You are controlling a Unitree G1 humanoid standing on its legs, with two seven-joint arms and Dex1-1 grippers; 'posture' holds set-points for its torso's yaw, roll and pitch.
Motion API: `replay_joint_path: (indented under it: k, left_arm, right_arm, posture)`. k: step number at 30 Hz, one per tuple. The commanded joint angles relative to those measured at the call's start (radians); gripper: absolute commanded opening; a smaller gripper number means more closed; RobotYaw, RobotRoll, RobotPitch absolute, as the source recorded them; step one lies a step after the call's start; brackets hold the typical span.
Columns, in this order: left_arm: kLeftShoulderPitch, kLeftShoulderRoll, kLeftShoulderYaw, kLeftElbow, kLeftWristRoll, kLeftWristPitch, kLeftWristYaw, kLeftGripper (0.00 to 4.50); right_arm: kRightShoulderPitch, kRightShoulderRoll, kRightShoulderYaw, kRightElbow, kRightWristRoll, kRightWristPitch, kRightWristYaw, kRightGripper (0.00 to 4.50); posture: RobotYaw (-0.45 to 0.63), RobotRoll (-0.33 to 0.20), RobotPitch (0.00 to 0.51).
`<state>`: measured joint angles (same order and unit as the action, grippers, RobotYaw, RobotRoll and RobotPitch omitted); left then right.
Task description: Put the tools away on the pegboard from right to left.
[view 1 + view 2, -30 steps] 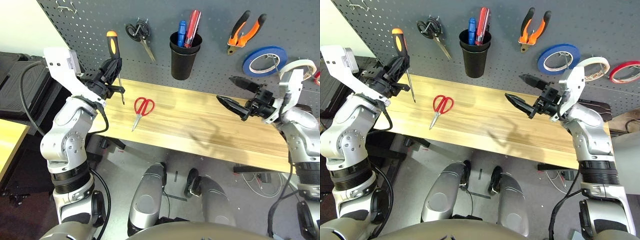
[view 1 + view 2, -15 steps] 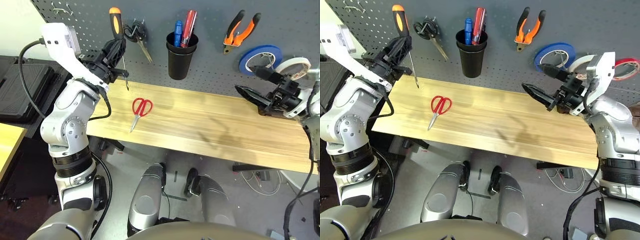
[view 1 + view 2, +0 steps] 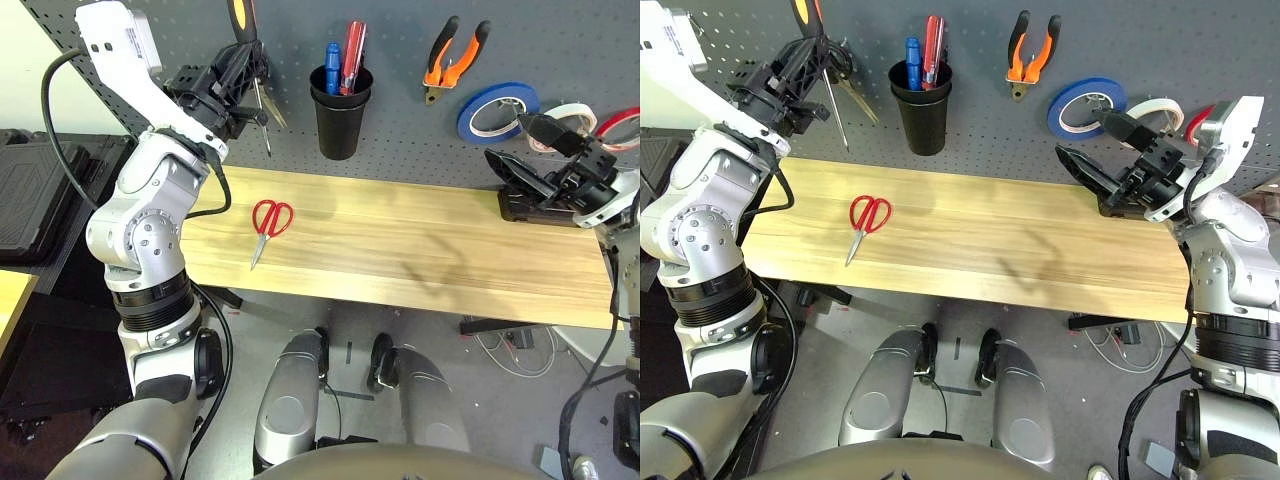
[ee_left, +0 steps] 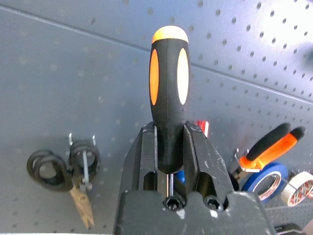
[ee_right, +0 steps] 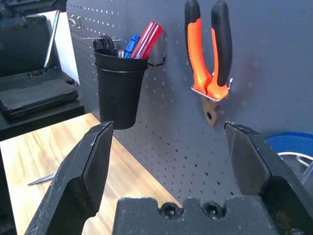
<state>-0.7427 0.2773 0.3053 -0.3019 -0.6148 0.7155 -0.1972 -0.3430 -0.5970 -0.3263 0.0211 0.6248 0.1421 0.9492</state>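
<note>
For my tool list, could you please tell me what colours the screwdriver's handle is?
Black and orange, best seen in the left wrist view.

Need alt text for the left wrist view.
Left gripper clamps an orange-and-black screwdriver by its handle, in front of a grey pegboard. Black-handled scissors hang on one side; orange-and-black pliers, a blue tape roll and a whitish one on the other.

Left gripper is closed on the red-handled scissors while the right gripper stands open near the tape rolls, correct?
Not the scissors: the left wrist view shows the left gripper closed on the screwdriver. The right gripper does stand open near the tape rolls.
</note>
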Motion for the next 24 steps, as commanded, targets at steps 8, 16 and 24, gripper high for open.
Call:
replay_joint_path:
  k: [8, 16, 24]
  left_arm:
    - [-0.158, -0.114, 0.055, 0.146, 0.01, -0.19, 0.14, 0.56]
    - [-0.227, -0.192, 0.034, 0.309, 0.038, -0.324, 0.175, 0.56]
    - [-0.299, -0.254, 0.011, 0.444, 0.056, -0.413, 0.176, 0.56]
  right_arm:
    - [0.015, 0.029, 0.011, -0.03, -0.008, -0.01, -0.012, 4.5]
    - [0.019, 0.05, 0.024, -0.041, -0.021, -0.018, -0.021, 4.5]
    - [0.037, 0.066, 0.038, -0.059, -0.038, -0.037, -0.035, 4.5]
  posture:
    - [0.17, 0.0, 0.173]
    - [0.16, 0.0, 0.172]
    - [0.13, 0.0, 0.175]
